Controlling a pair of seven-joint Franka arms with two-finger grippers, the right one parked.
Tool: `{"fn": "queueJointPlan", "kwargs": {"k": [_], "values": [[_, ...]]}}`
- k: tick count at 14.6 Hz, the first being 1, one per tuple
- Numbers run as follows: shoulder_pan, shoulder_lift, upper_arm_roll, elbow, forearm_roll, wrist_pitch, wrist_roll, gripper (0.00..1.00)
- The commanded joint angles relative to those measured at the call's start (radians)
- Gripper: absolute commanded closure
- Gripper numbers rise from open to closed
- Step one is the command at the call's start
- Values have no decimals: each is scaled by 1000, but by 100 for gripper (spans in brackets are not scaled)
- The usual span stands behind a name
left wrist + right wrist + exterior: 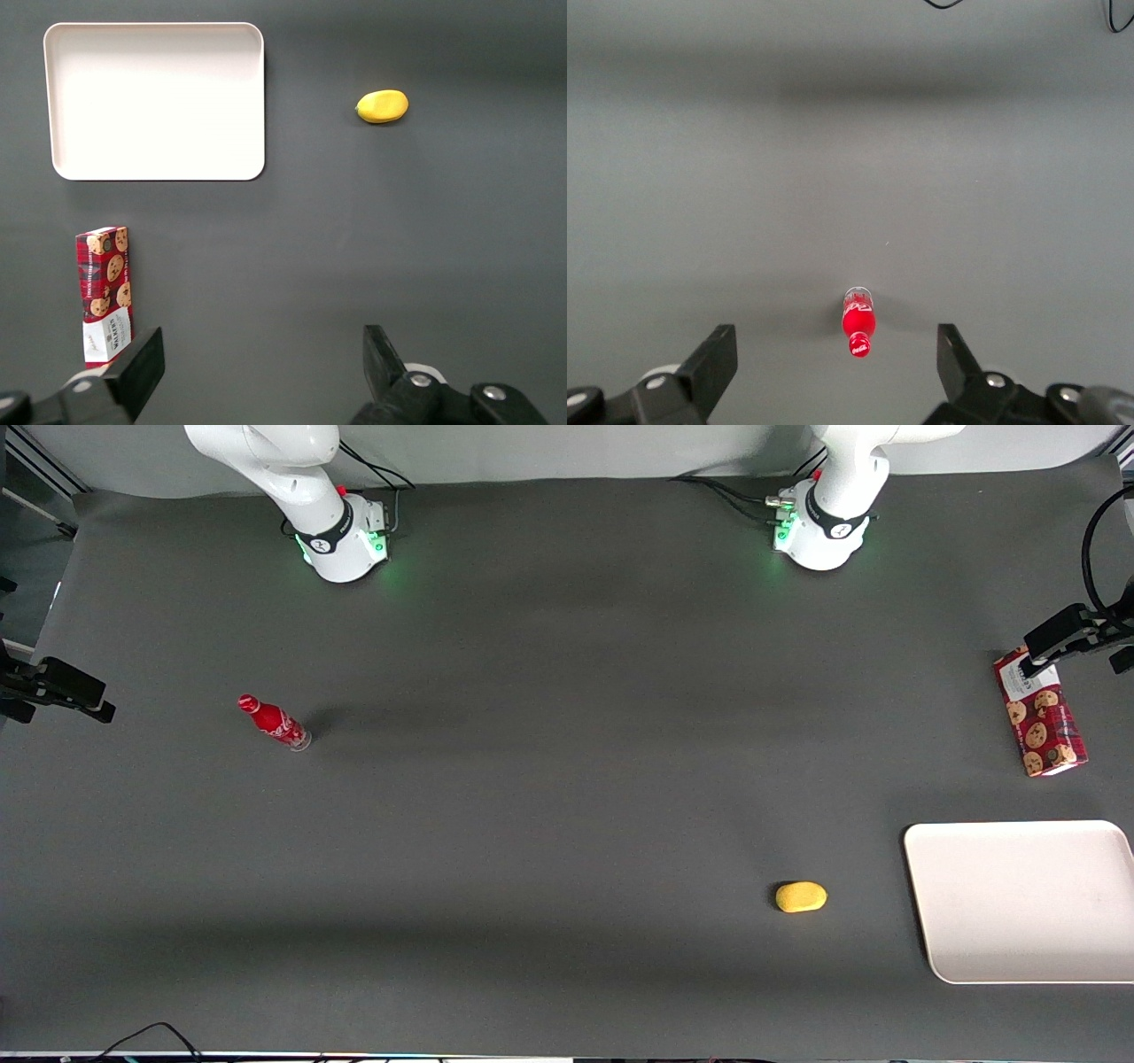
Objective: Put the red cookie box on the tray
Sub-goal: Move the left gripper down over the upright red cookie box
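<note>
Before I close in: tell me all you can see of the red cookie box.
The red cookie box is a narrow oblong carton, dark-red tartan printed with chocolate-chip cookies, with a white label panel at one end. It lies flat on the grey table, farther from the front camera than the tray and apart from it. The open gripper hovers above; nothing grips the box.

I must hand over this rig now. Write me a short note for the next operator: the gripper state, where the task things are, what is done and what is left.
Gripper: open, holding nothing, high above the table near the white-label end of the red cookie box.
Red cookie box: lying flat on the table at the working arm's end, farther from the front camera than the tray, apart from it.
Tray: nothing on it.
Also on the table: a yellow object beside the tray, and a small red bottle toward the parked arm's end.
Done: nothing yet; the box is not grasped.
Left: lower onto the box, grasp it, carry it over and set it on the tray.
</note>
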Motion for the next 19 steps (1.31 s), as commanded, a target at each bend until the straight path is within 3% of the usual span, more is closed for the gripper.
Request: {"fn": "queueJointPlan", "kwargs": {"k": [1, 6, 9, 13, 19], "values": [[-4, -13, 0, -5, -6, -4, -20, 0], [2, -11, 23, -55, -6, -11, -20, 0], [35, 19, 119, -123, 20, 11, 10, 0], [46, 81, 304, -170, 14, 162, 295, 0], [78, 176, 449, -253, 0, 326, 470, 0]]}}
